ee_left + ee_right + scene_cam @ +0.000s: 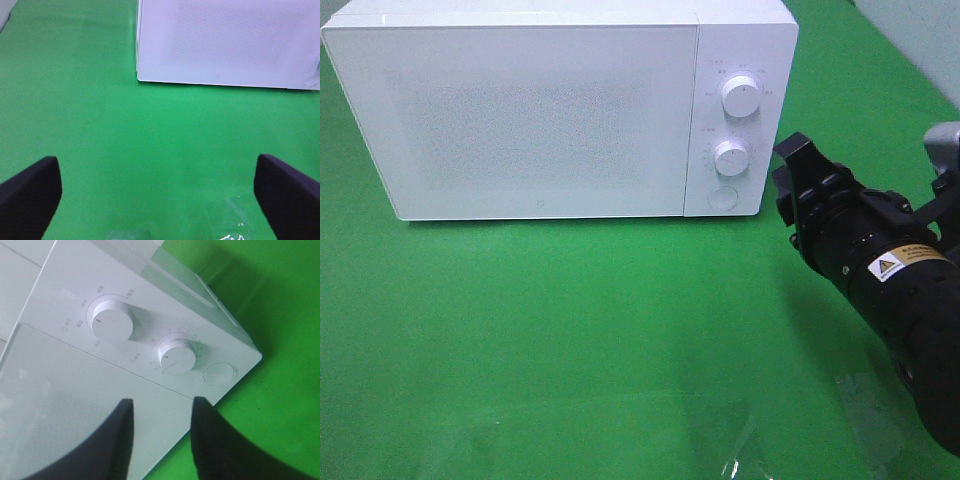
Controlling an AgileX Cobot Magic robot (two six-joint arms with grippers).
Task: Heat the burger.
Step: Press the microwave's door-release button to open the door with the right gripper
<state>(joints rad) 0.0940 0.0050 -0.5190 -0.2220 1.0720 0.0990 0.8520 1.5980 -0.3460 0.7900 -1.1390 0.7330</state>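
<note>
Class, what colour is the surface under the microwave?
The surface is green, clearest in the exterior high view.

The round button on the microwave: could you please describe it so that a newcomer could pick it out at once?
A white microwave stands at the back of the green table. On the control strip at its right end, an upper dial sits above a lower dial. The button lies below both; unlike those raised, marked dials, it is flat and plain.
</note>
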